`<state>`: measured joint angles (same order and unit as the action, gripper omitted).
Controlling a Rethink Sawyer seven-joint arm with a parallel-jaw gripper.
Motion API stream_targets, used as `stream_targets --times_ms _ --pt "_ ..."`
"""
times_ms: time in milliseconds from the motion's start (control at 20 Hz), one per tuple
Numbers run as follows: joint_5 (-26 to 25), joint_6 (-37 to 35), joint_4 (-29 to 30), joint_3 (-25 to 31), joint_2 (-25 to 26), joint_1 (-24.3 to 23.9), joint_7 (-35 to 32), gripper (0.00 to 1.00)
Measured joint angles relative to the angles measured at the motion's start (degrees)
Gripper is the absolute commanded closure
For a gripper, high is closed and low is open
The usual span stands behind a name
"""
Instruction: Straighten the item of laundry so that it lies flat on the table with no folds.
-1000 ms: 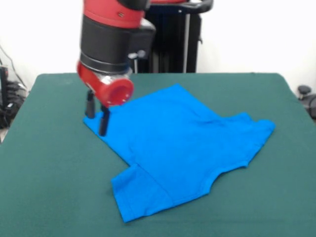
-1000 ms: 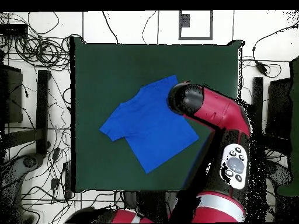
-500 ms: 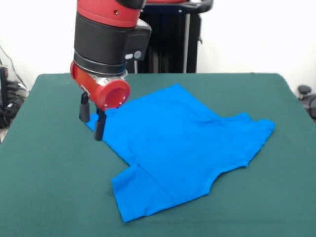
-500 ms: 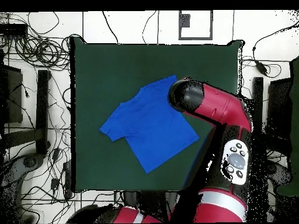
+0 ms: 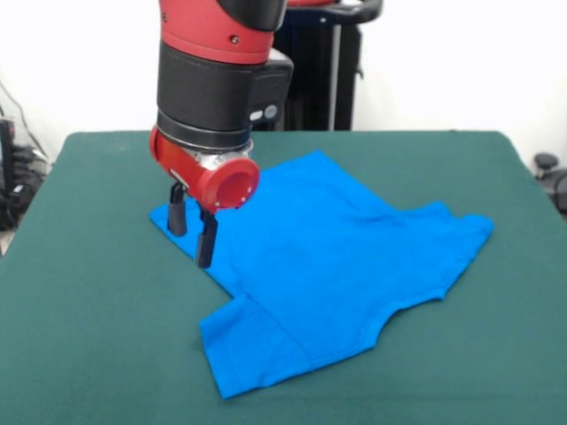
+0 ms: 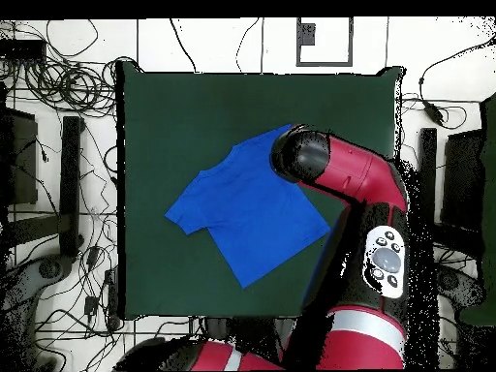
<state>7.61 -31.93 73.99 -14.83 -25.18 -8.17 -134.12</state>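
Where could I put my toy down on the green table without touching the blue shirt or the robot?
The table is bare along the front-view left side, from the T-shirt out to the table's edge. There is also a bare strip behind the shirt and a patch at the front right corner. It is crowded at the shirt's left corner, where the open gripper hangs.

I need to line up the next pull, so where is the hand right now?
In the front view the open hand hangs at left of centre over the T-shirt's left corner on the table.

Green table (image 5: 80, 310) bears a blue T-shirt (image 5: 328, 266), spread out
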Motion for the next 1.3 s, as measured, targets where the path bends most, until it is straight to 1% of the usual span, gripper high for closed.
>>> stream_targets --times_ms 350,850,1300 --pt "-0.71 2.66 -0.01 1.71 0.19 -1.44 0.0 0.0" --pt "-4.73 4.4 -0.02 2.21 2.54 -1.84 0.0 0.0" --pt "-5.07 5.98 -0.03 2.45 4.73 -1.79 0.0 0.0"
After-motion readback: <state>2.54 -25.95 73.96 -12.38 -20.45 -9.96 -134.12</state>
